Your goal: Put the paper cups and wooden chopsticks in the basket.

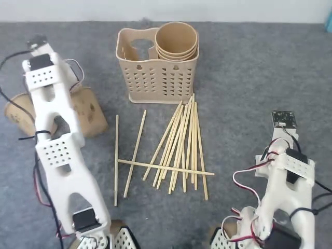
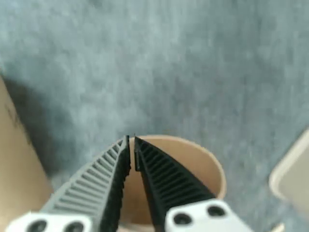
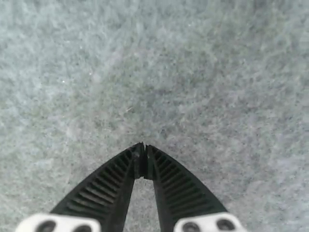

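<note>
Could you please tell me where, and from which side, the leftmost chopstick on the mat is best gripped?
I would grip the leftmost chopstick on its half nearer the basket, coming straight down from above with the jaws closing across its thin width. It lies flat on the grey mat, and that half is bare, whereas the crosswise chopstick meets it at mid-length.

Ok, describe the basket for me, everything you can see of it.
The basket is a beige, plastic-looking rectangular bin with rounded corners, its walls pierced by rows of small holes, with an oval handle cut-out near the rim. It stands upright on the grey felt surface, at the far middle. A stack of paper cups sits upright in its right side, rising above the rim. The wooden chopsticks' far ends lie close to its front base.
</note>
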You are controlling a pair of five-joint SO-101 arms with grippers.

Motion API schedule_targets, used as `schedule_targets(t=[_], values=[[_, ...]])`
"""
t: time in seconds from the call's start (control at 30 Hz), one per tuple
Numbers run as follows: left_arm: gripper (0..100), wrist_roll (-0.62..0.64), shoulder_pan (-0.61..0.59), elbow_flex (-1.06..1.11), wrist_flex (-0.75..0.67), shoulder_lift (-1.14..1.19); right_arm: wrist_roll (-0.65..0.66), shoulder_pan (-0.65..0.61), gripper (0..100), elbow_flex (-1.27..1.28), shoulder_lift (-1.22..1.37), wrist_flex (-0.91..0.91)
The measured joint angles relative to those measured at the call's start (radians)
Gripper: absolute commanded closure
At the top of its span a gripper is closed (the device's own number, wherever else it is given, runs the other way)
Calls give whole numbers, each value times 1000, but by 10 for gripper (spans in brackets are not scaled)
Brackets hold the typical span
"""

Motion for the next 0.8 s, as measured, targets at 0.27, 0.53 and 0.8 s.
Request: schedule_targets(t=[0.27,0.53,0.8], values=[[988,-43,11,32,97,-38,0,0,991,0,0,0],[988,-101,61,387,97,-319,0,0,991,0,0,0],[988,-152,169,763,92,-686,0,0,991,0,0,0]])
